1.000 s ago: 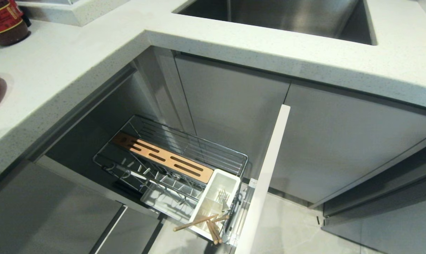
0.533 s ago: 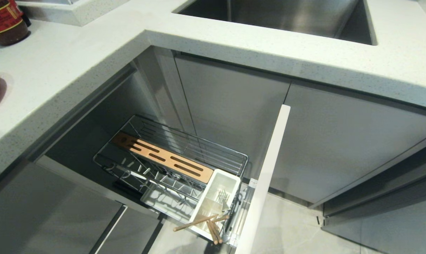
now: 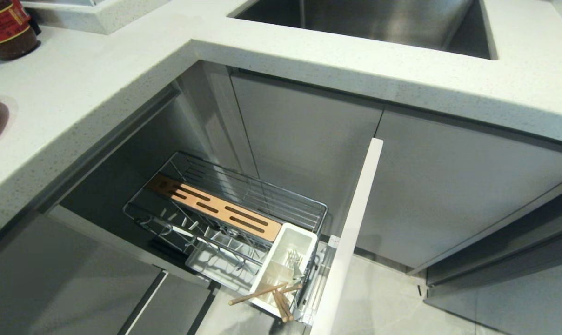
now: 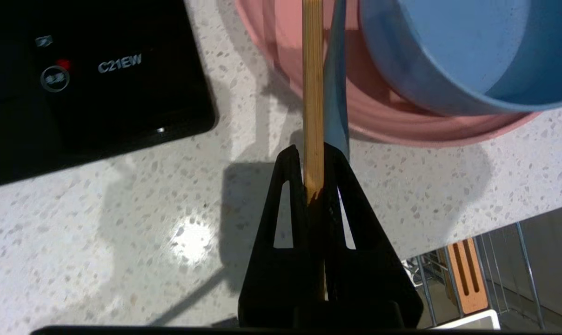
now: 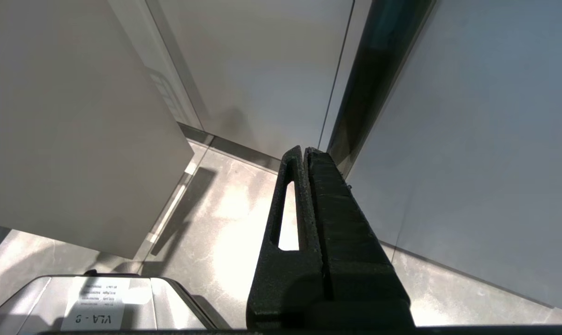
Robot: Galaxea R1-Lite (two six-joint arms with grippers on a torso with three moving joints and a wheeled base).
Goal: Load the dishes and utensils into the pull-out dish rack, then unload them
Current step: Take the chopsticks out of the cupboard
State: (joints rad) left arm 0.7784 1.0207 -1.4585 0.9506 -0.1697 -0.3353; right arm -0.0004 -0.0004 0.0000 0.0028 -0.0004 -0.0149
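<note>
We see our left gripper [image 4: 314, 156] above the speckled white stone surface [image 4: 123, 209], its black jaws pinched almost together on a single light wooden chopstick [image 4: 312, 93] that runs straight out between them. Just beyond the tips sits the flat round salmon-pink plate [image 4: 383, 116] on the surface, with the small pale blue round bowl [image 4: 453, 51] resting in it. A black appliance panel [image 4: 85, 79] lies beside the plate.

In the head view the chrome wire pull-out dish rack [image 3: 244, 209] stands drawn out below the surface edge, its slotted light-wood strip [image 3: 216, 209] across it. More wooden chopsticks [image 3: 271, 295] lean out of the white plastic cutlery cup [image 3: 285, 265].

Our right gripper [image 5: 305, 156] hangs low by the grey cabinet fronts [image 5: 471, 139], jaws pressed together on nothing.
</note>
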